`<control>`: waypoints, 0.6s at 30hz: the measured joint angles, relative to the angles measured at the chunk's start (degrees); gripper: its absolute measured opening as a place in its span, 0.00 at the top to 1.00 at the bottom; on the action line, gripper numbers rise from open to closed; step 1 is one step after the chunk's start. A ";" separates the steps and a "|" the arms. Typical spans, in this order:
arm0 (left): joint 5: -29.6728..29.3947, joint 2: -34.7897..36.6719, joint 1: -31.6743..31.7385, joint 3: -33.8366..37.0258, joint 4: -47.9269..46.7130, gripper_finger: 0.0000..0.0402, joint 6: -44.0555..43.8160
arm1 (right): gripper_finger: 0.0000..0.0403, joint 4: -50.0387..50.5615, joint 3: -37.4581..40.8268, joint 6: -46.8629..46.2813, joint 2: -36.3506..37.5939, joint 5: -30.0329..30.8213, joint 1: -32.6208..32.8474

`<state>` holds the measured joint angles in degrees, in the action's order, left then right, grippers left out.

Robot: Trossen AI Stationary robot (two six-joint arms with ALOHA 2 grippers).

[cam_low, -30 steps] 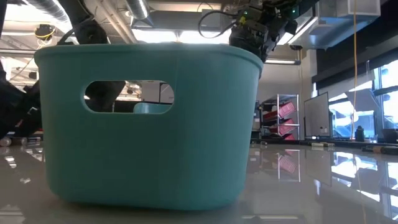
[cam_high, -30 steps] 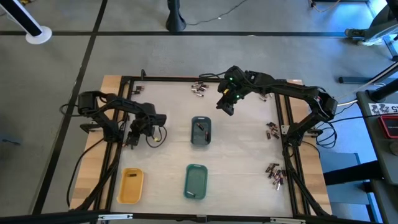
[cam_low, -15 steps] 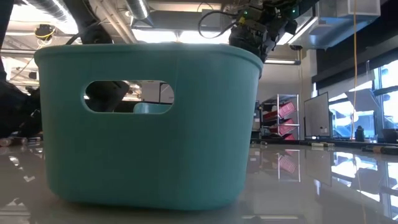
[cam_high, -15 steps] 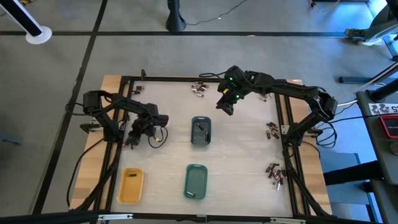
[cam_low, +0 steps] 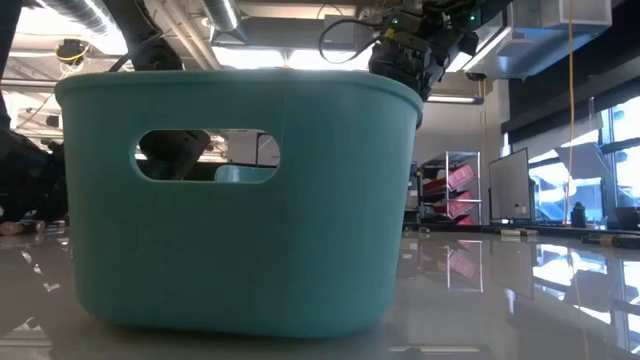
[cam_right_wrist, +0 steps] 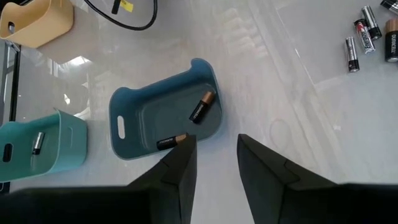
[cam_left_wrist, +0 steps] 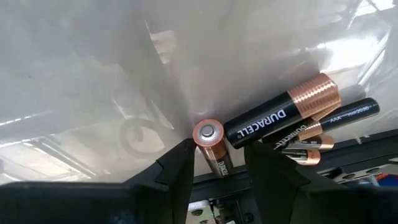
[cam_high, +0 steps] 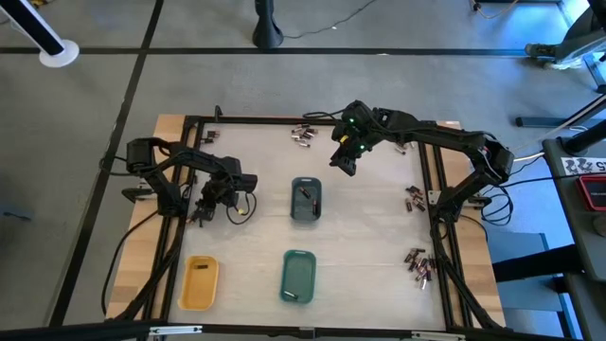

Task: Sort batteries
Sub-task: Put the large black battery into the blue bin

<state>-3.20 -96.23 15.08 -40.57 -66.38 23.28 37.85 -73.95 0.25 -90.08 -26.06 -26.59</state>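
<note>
Battery (cam_left_wrist: 213, 145) between left gripper (cam_left_wrist: 217, 163) fingers

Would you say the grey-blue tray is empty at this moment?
No, the grey-blue tray holds two batteries, seen in the right wrist view.

Black-copper batteries (cam_left_wrist: 281, 117) clustered on table; two in grey-blue tray (cam_right_wrist: 165, 117).

Yellow tray (cam_right_wrist: 34, 22), cut off
</note>
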 joint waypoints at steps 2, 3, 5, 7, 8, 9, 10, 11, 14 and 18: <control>0.81 0.00 0.78 -0.03 -0.10 0.67 -0.65 | 0.71 0.00 0.00 0.00 0.00 -0.02 0.00; 1.01 0.02 1.32 -0.05 -0.12 0.67 -0.85 | 0.71 0.03 0.00 0.00 0.00 -0.02 0.00; 1.34 0.02 2.78 -0.01 -0.01 0.68 -1.67 | 0.71 0.04 0.00 0.00 0.00 -0.02 0.00; 1.53 0.14 4.45 0.25 0.49 0.70 -2.92 | 0.71 0.13 0.00 0.00 0.00 -0.04 0.00; 1.60 0.24 5.23 0.39 0.71 0.72 -3.57 | 0.71 0.24 0.00 0.00 0.00 -0.04 0.00; 1.70 0.24 5.96 0.49 0.85 0.74 -4.46 | 0.71 0.46 0.00 0.00 0.00 -0.04 0.00; 1.74 0.24 6.58 0.62 0.96 0.75 -4.95 | 0.71 0.89 0.00 0.02 0.00 -0.04 0.00; 1.74 0.24 7.00 0.63 1.05 0.77 -5.10 | 0.71 1.31 0.00 0.01 0.00 -0.06 0.00; 1.15 0.24 7.86 0.65 1.34 0.81 -5.36 | 0.71 1.75 0.01 0.02 0.00 -0.07 0.00; 0.89 0.24 8.23 0.72 1.46 0.85 -5.31 | 0.71 1.75 0.01 0.02 0.00 -0.07 0.00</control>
<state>-2.31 -95.98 23.31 -39.86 -64.93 17.98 39.59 -73.94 0.27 -90.08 -26.13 -26.59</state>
